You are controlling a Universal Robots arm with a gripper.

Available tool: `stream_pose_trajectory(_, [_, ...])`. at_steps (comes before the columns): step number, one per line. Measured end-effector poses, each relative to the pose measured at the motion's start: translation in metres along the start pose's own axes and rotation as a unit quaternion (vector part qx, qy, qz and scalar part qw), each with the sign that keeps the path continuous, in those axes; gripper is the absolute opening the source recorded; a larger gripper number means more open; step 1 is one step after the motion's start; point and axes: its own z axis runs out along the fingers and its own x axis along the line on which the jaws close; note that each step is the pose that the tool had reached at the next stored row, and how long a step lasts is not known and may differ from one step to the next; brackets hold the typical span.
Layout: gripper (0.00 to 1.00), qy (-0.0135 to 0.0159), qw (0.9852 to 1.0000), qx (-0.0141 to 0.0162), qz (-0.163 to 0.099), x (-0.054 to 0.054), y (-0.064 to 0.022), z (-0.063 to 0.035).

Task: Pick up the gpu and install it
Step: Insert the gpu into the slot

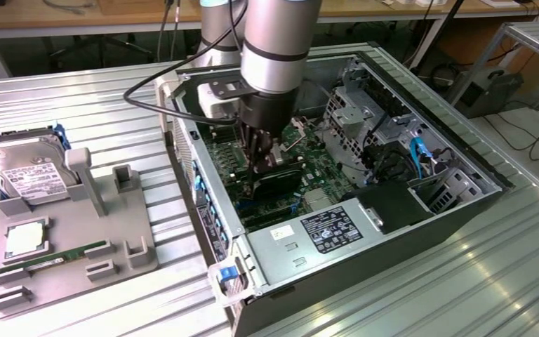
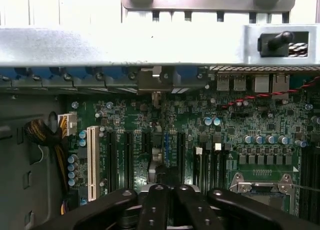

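Your arm's silver-and-black column reaches straight down into the open grey metal computer case [image 1: 457, 165], which lies on its side on the ribbed metal table [image 1: 494, 281]. The black gripper [image 1: 262, 156] hangs just above the green motherboard [image 1: 321, 165]; its fingers [image 2: 156, 210] are drawn together, pinched onto the top edge of the gpu [image 1: 274, 184], a thin dark card standing on edge over the board's slots.

In the wrist view, the card's edge runs away from the fingers toward the case's rear wall, in line with the long black expansion slots [image 2: 127, 160] and beside a white slot [image 2: 91, 162].

Room is tight. The case's rear wall sits close on the exterior view's left, the grey power supply box [image 1: 321, 235] with its black label lies just in front, and the drive cage [image 1: 368, 105] stands behind.

Well apart on the exterior view's left, a grey parts holder [image 1: 110, 210] carries a silver hard drive [image 1: 26, 172] and a narrow green RAM stick [image 1: 50, 258].
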Motion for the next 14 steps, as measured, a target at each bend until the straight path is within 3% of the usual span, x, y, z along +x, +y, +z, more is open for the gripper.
stream_pose_trajectory(14, [0.11, 0.0000, 1.0000, -0.0001, 0.000, 0.0033, 0.0047, 0.0042])
